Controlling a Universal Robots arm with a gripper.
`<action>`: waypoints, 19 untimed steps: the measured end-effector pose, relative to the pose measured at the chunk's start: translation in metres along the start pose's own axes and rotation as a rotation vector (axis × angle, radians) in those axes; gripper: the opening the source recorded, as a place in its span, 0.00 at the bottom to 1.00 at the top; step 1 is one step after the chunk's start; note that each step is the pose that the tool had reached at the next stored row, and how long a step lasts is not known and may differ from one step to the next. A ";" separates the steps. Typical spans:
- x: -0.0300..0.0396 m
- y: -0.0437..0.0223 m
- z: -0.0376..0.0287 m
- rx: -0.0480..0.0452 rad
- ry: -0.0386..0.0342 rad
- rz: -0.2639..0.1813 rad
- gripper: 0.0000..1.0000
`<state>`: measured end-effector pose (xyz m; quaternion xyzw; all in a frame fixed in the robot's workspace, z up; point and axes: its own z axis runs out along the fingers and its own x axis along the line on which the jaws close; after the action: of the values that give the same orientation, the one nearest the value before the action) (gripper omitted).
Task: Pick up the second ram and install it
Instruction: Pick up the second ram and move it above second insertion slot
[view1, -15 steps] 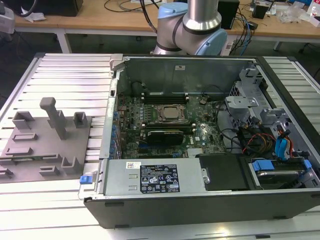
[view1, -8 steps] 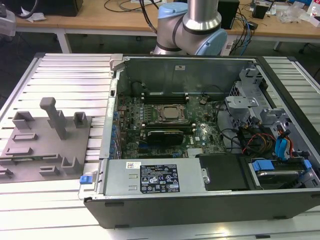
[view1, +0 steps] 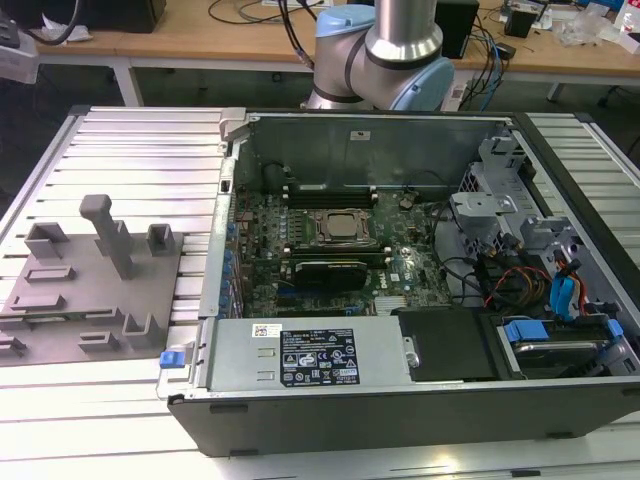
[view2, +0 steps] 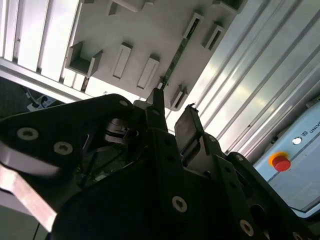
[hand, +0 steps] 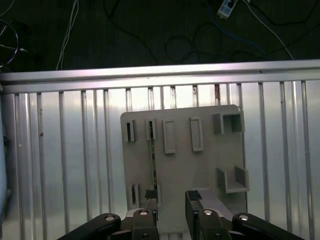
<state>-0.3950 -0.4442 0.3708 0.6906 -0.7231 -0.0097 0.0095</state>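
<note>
**Stick.** The second ram (hand: 153, 165) stands on edge in the grey holder tray (hand: 180, 170). It is seated in a pair of narrow slots near one side of the tray and runs lengthwise across it. In the second wrist view the same stick (view2: 175, 59) shows as a thin green strip on the tray (view2: 130, 25), between the raised slot blocks.

**Gripper.** The gripper (hand: 171, 200) hangs above the tray edge at one end of the stick. Its fingers (hand: 150, 210) are spread apart, with a clear gap between them and nothing held. One fingertip lines up with the near end of the stick. The other fingertip is over bare tray beside it. Whether the first fingertip touches the stick cannot be determined. The second wrist view also shows the gripper (view2: 172, 107) with its jaws parted.

**Surroundings.** In the exterior view the tray (view1: 100, 300) lies on the slatted metal table (view1: 130, 140). The open computer case (view1: 350, 140) stands just beside the tray, toward the exterior view's right. The arm (view1: 400, 40) rises behind the case.
</note>
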 end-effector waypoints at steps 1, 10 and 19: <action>0.0000 0.0000 0.0008 0.0000 0.0000 0.000 0.36; 0.0000 -0.0002 0.0087 0.0000 -0.0001 0.000 0.36; 0.0000 -0.0005 0.0176 0.0000 0.0000 0.000 0.36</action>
<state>-0.3950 -0.4442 0.3532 0.6906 -0.7231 -0.0097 0.0095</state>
